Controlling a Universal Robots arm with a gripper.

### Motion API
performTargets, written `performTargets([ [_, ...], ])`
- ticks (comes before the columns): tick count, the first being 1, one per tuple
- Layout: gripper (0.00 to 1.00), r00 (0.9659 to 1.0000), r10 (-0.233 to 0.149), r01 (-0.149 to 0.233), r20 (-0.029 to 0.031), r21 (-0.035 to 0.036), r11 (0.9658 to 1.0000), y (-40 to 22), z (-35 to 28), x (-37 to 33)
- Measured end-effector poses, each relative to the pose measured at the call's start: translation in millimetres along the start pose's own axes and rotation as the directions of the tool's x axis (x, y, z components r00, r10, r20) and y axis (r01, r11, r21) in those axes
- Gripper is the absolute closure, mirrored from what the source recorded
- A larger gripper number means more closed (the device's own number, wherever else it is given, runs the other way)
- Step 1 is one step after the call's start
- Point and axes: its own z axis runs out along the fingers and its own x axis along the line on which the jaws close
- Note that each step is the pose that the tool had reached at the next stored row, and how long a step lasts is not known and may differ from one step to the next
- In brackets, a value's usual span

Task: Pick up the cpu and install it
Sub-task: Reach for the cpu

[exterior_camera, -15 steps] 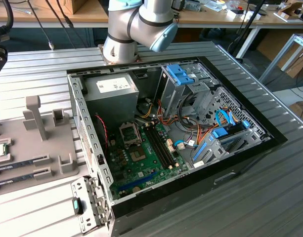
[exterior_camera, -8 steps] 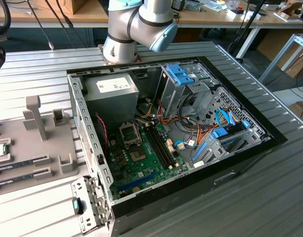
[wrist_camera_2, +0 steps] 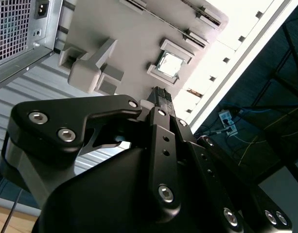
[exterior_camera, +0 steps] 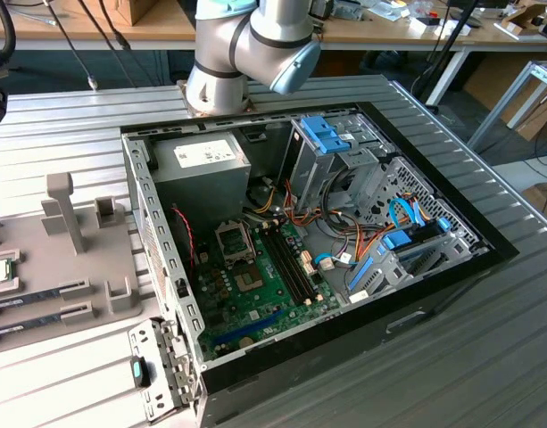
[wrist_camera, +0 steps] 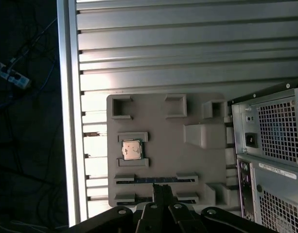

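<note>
1. In both wrist views I see the gripper (wrist_camera: pixel 161 190) hanging high over the grey fixture plate (wrist_camera: pixel 158 131), its fingers pressed together on nothing.
2. The cpu (wrist_camera: pixel 131 149) lies flat in its framed pocket on that plate. It is on the side toward the tabletop (wrist_camera: pixel 187 48) edge, away from the computer case (wrist_camera: pixel 270 145), and well apart from the gripper.
3. I judge the step in hand to be the reach for the cpu. It is not yet lifted, and in the exterior view the motherboard socket (exterior_camera: pixel 233 239) looks unfilled.
4. To do this well, I would spread the fingers before descending and centre them over the chip. I would also turn them to meet the two pocket sides that carry no raised lip.
5. The chip is thin and offers little edge, so I would come down square and slow. A tilted pinch could wedge it against the lips.
6. I would also keep clear of the memory sticks (wrist_camera: pixel 153 179) slotted just beside the pocket.
</note>
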Motion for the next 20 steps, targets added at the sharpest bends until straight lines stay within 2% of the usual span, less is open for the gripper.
performTargets([
  [9, 0.89, 1.0, 0.0, 0.0, 0.0002, -0.0001, 1.0, 7.5, 6.2, 1.1],
  [20, 0.89, 1.0, 0.0, 0.0, 0.0, 0.0, 1.0, 9.4, 12.7, 1.9],
])
